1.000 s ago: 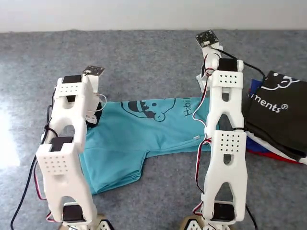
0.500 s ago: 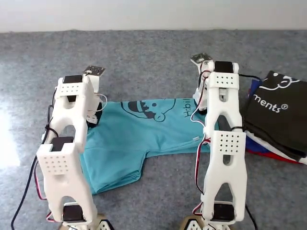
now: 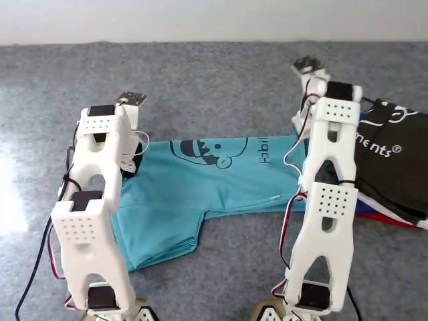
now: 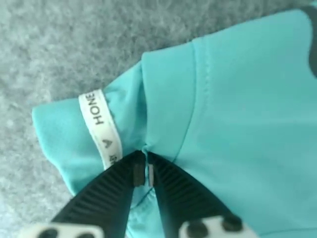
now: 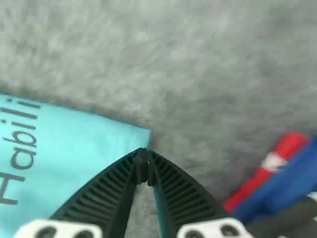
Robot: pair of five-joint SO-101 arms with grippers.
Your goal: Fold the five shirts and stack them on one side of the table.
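Teal fabric T-shirt [image 3: 200, 187] with a dark print lies spread on the grey felt-like table [image 3: 200, 87] between the two arms. The left gripper [image 4: 143, 171] is clenched on its cloth beside the white neck label [image 4: 101, 126]. The right gripper [image 5: 142, 171] is pinched tight on a corner of its edge. A folded pile of shirts [image 3: 391, 160], black on top, lies beside the right arm

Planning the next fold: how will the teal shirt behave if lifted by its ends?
Likely floppy: the teal shirt bunches in folds at the left gripper. Probably light, being thin cloth lying flat. Its middle would likely sag between lifted ends.
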